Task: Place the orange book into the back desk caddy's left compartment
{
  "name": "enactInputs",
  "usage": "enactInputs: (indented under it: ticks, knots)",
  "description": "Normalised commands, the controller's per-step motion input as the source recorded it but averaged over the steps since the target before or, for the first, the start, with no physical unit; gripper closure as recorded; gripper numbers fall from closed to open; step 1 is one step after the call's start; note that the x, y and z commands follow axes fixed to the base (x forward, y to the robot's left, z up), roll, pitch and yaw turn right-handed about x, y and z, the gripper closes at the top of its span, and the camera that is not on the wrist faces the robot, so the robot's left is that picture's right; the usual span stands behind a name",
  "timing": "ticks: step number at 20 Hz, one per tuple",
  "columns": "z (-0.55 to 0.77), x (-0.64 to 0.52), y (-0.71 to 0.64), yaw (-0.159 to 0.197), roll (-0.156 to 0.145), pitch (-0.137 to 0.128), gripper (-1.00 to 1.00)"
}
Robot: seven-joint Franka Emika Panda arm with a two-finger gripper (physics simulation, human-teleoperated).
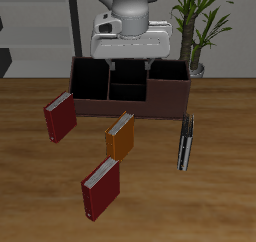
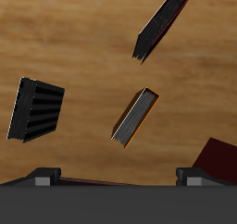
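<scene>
The orange book (image 1: 120,136) stands on edge on the table in front of the back desk caddy (image 1: 130,104), a long low maroon-brown box. It also shows in the wrist view (image 2: 136,117), with white page edges. The caddy's left compartment (image 1: 90,81) is the large dark cell at one end and holds nothing. My gripper (image 1: 130,62) hangs above the caddy's middle cells, open and empty. Its fingertips (image 2: 42,177) stand wide apart in the wrist view, well away from the book.
Two dark red books stand on the table, one near the caddy's end (image 1: 60,116) and one nearer the front edge (image 1: 100,186). A thin black book (image 1: 185,141) stands some way from the orange book. A potted plant (image 1: 200,26) stands behind the caddy.
</scene>
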Motion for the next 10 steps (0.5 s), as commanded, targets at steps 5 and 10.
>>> enactInputs:
  ticks: [5,10]
  knots:
    - [-0.04,0.11,-0.24,-0.040,-0.041,-0.014,-1.00]
    - [-0.20,0.10,-0.27,-0.040,-0.010,-0.034,-1.00]
